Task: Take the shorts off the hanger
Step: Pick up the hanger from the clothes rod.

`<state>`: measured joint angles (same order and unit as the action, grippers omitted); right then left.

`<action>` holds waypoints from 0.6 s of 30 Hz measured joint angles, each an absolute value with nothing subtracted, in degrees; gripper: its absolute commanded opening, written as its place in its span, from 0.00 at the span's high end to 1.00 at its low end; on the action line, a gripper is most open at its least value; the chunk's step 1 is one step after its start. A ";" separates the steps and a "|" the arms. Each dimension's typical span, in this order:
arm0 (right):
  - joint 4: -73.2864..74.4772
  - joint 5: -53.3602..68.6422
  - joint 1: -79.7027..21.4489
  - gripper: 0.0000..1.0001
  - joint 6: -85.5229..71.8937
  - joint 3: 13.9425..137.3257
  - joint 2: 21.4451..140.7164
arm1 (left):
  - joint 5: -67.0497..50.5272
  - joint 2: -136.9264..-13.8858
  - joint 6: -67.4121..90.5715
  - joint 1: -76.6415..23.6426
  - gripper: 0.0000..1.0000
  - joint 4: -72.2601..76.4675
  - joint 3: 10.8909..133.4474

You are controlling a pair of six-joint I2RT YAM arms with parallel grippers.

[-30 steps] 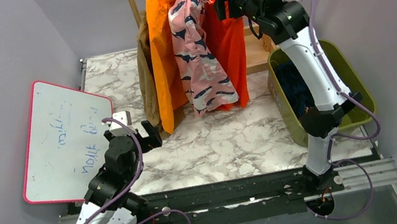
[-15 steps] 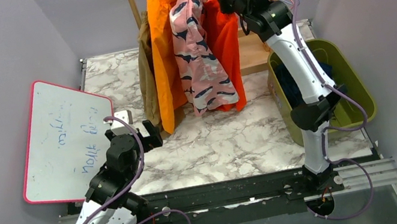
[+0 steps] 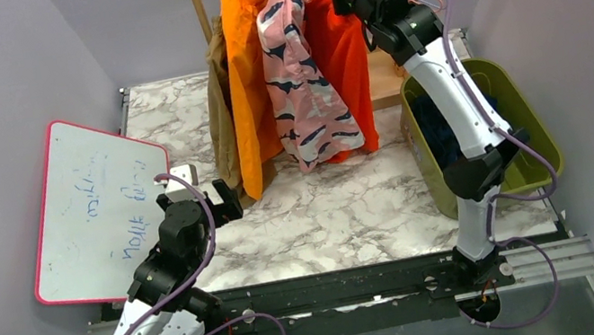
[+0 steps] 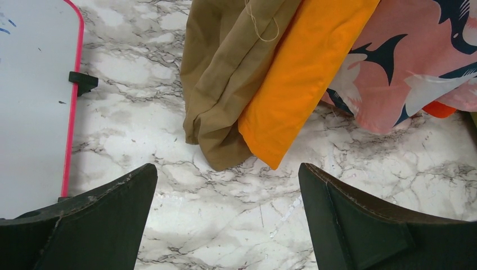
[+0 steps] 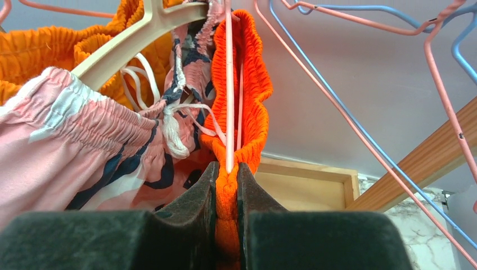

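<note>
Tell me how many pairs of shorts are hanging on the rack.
4. From the left: tan-brown pair, bright orange pair, pink pair, then red-orange pair, its waistband pinched by the right claw. Others may hide behind.

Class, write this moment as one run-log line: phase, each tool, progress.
phase: grasp | right tool: shut on red-orange shorts waistband | left tool: open, empty, above table | progress: not yet off hanger

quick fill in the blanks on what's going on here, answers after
1. The right hand grips the red-orange shorts by their ____.
2. The left hand is ____, holding nothing.
3. The whiteboard sits on the ____ arm's side.
4. The shorts with dark blotches are ____.
Missing words: waistband; open; left; pink
</note>
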<state>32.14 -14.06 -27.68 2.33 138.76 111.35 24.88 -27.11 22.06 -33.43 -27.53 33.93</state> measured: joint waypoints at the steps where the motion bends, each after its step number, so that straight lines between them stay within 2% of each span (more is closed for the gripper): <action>1: 31.62 -14.06 -27.68 0.99 2.07 138.21 110.91 | 24.88 -27.11 22.09 -33.43 0.01 -27.53 33.93; 18: 27.05 -13.98 -27.68 0.99 -2.04 131.66 104.79 | 24.86 -27.00 22.06 -33.43 0.01 -27.53 33.93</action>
